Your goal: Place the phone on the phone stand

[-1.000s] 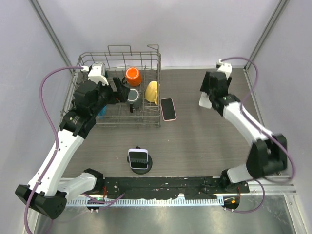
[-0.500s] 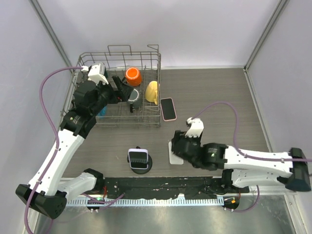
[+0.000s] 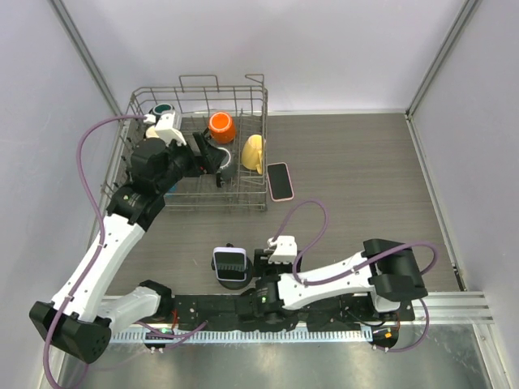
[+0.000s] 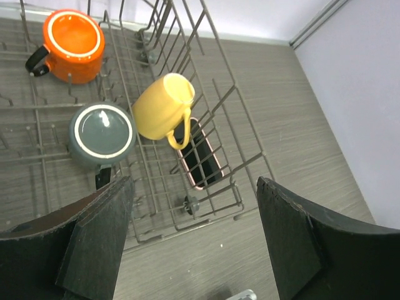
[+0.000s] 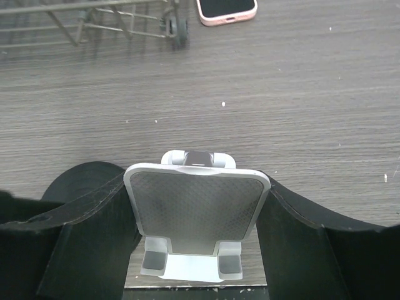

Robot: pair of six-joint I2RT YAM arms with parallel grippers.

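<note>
My right fingers (image 5: 300, 250) are swinging the pinched phone stand (image 5: 197, 206) to six o'clock, readying it for the phone (image 3: 280, 181); left fingers (image 4: 94, 244) spread.

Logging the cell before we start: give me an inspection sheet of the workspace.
Surface: grey wood-grain table, no spills seen.
Job's things: phone flat beside dish rack; white phone stand between right gripper fingers.
Clutter: dish rack holds orange mug, yellow mug, grey mug; black round holder near front.
Grippers: left gripper open above dish rack; right gripper shut on phone stand.
Cables: purple cables loop off both arms, apart from phone.
Surroundings: pale walls, metal posts.
</note>
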